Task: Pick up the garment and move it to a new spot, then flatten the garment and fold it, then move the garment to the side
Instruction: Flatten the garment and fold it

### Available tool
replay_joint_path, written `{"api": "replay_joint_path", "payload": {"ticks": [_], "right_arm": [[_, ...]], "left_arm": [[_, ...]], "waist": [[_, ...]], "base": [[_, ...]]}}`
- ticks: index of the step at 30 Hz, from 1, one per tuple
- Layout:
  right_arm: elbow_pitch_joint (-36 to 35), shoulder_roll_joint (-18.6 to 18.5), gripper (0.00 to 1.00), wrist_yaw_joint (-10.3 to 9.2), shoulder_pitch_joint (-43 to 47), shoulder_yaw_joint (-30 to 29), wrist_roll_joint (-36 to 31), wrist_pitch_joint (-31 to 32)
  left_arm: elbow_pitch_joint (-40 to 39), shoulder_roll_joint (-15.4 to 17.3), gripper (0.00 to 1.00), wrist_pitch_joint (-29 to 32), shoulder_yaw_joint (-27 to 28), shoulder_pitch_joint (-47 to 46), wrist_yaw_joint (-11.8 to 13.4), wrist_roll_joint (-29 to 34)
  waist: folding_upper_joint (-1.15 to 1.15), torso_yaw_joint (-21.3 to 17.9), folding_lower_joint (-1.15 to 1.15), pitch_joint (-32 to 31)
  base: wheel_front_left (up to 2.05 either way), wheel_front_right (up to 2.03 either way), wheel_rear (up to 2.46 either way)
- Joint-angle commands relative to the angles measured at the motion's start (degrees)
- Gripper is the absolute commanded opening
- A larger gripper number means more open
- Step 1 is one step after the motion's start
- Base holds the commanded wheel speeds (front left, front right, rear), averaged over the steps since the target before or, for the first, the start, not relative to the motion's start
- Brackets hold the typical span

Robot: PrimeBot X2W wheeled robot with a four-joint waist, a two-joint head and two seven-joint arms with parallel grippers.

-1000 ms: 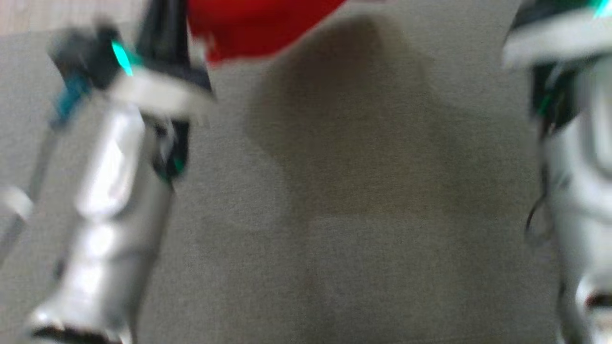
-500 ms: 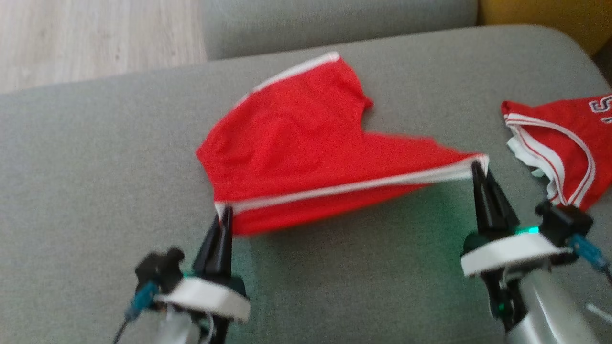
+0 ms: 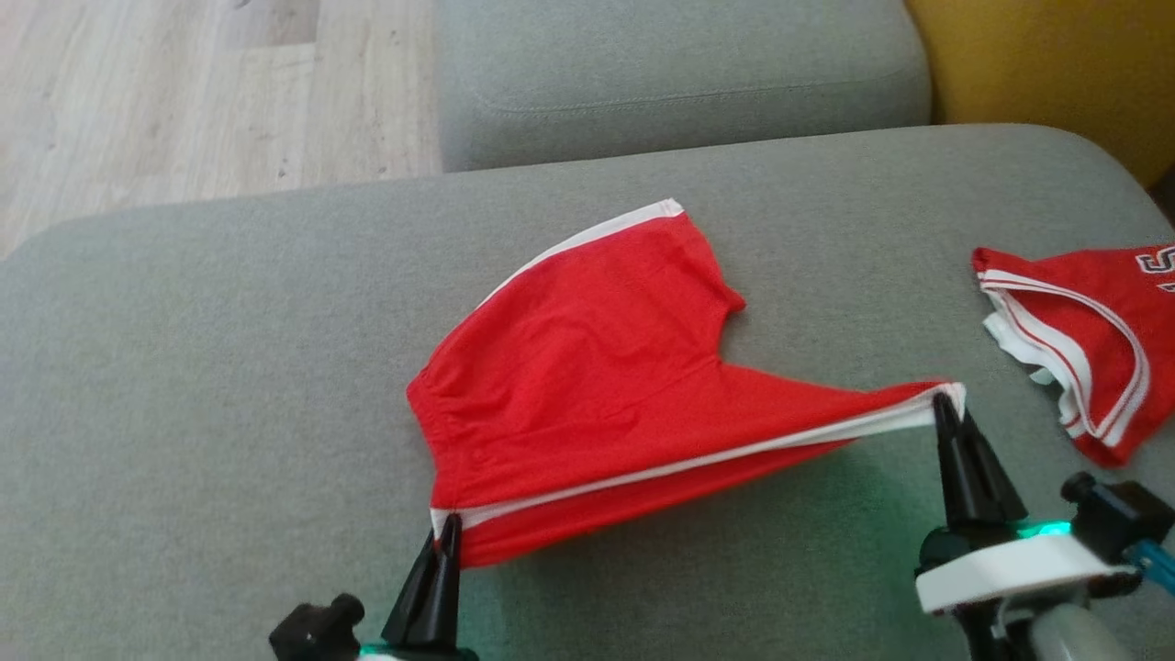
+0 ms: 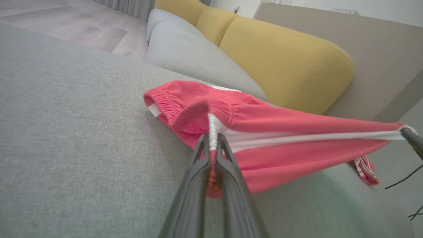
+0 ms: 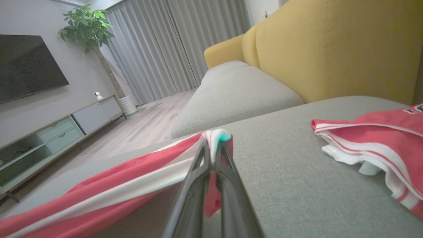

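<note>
Grey sofa [image 3: 184, 367], shorts [image 3: 587, 367] clamped taut, perhaps lifted, left pincer [image 3: 447, 531], right pincer [image 3: 946, 406]

Red white-striped shorts [image 3: 587, 386], near edge lifted taut, rest on cushion

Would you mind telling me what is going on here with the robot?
The robot holds red shorts by their white-striped side: left jaws shut on the waistband end, right jaws shut on the hem end. That edge is stretched and lifted; the rest lies on the grey sofa cushion. A red jersey lies apart to the right.
</note>
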Motion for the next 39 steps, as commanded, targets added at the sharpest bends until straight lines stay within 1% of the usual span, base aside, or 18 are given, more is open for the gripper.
{"api": "replay_joint_path", "payload": {"ticks": [1, 6, 13, 22, 30, 31, 32, 33, 39], "right_arm": [[-2.0, -1.7, 0.00, -0.05, -2.8, -0.3, 0.1, 0.0], [-0.5, -2.4, 0.00, -0.05, -10.2, 0.1, -1.0, 1.4], [6.8, -3.0, 0.00, -0.05, -25.2, 2.1, -3.7, 3.4], [20.7, -2.2, 0.00, -0.05, -42.8, 4.6, -6.8, 3.8], [33.2, -1.4, 0.00, -0.05, -52.6, 5.4, -11.0, 2.2], [34.4, -1.3, 0.30, -0.05, -53.4, 5.1, -11.2, 1.8], [35.4, -1.1, 1.00, -0.05, -54.1, 5.1, -11.7, 1.4], [36.3, -0.9, 1.00, -0.05, -54.6, 5.2, -12.0, 1.1], [38.6, -0.2, 1.00, -0.05, -55.5, 6.3, -12.6, -0.1]], "left_arm": [[-1.5, 0.2, 0.00, -0.3, 2.1, -2.6, 0.2, -0.6], [-1.4, 0.2, 0.00, -0.3, 0.1, -9.1, 0.2, -0.8], [1.3, 0.2, 0.00, -0.3, -1.7, -21.1, 0.2, -5.1], [5.5, 0.2, 0.00, -0.3, -3.1, -32.0, 0.2, -8.3], [7.9, 0.2, 0.00, -0.3, -4.2, -37.4, 0.9, -10.6], [8.2, 0.2, 0.04, -0.3, -4.2, -37.7, 1.2, -10.8], [8.3, 0.2, 0.74, -0.3, -4.2, -37.9, 1.5, -11.0], [8.5, 0.2, 1.00, -0.3, -4.3, -37.9, 1.8, -11.1], [9.1, 0.2, 1.00, -0.3, -4.7, -36.5, 2.5, -10.9]], "waist": [[0.00, 0.7, 0.01, 0.7], [0.00, 3.0, 0.01, 5.2], [0.00, 6.9, 0.01, 12.5], [0.00, 10.5, 0.01, 19.7], [0.00, 12.5, 0.01, 23.9], [0.00, 12.6, 0.01, 24.2], [0.00, 12.6, 0.01, 24.3], [0.00, 12.6, 0.01, 24.5], [0.00, 12.2, 0.01, 24.3]], "base": [[0.00, 0.00, 0.00], [0.00, 0.00, 0.00], [0.00, 0.00, 0.00], [0.00, 0.00, 0.00], [0.00, 0.00, 0.00], [0.00, 0.00, 0.00], [0.00, 0.00, 0.00], [0.00, 0.00, 0.00], [0.00, 0.00, 0.00]]}}
